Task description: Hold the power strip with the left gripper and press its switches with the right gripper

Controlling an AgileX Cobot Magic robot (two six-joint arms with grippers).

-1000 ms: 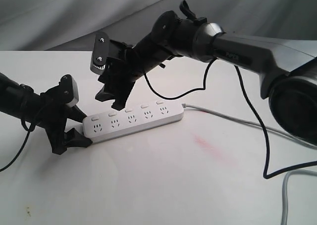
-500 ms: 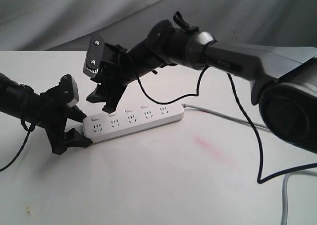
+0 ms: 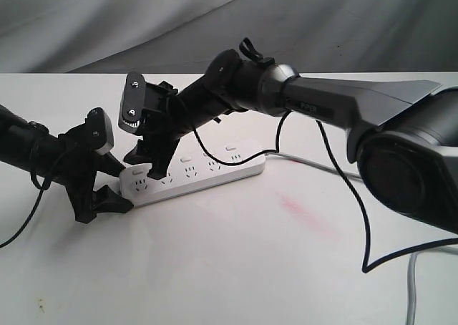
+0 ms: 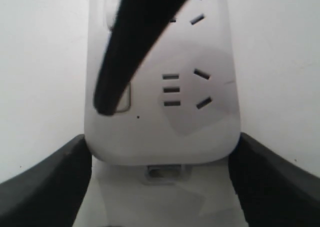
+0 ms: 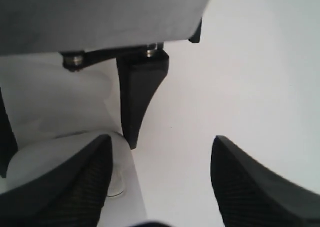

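The white power strip [image 3: 197,173] lies on the table, its grey cord [image 3: 315,166] running off to the right. My left gripper [image 3: 107,185] is shut on the strip's left end; in the left wrist view both black fingers [image 4: 45,187] press the sides of the rounded end [image 4: 190,132]. My right gripper [image 3: 147,164] is open above that same end. One of its fingers [image 4: 135,37] slants down with its tip still above the strip. In the right wrist view the right gripper [image 5: 160,182] has one finger over the strip [image 5: 45,154] and the other over bare table.
The white table [image 3: 236,268] has a faint red stain [image 3: 308,214]. A loose black cable [image 3: 365,217] hangs from the right arm down to the table at the right. Grey cloth [image 3: 86,17] hangs behind.
My right gripper has moved left along the strip and down, from above the second switch to above the strip's left end, where its fingertip still hovers. The left gripper and strip have not moved.
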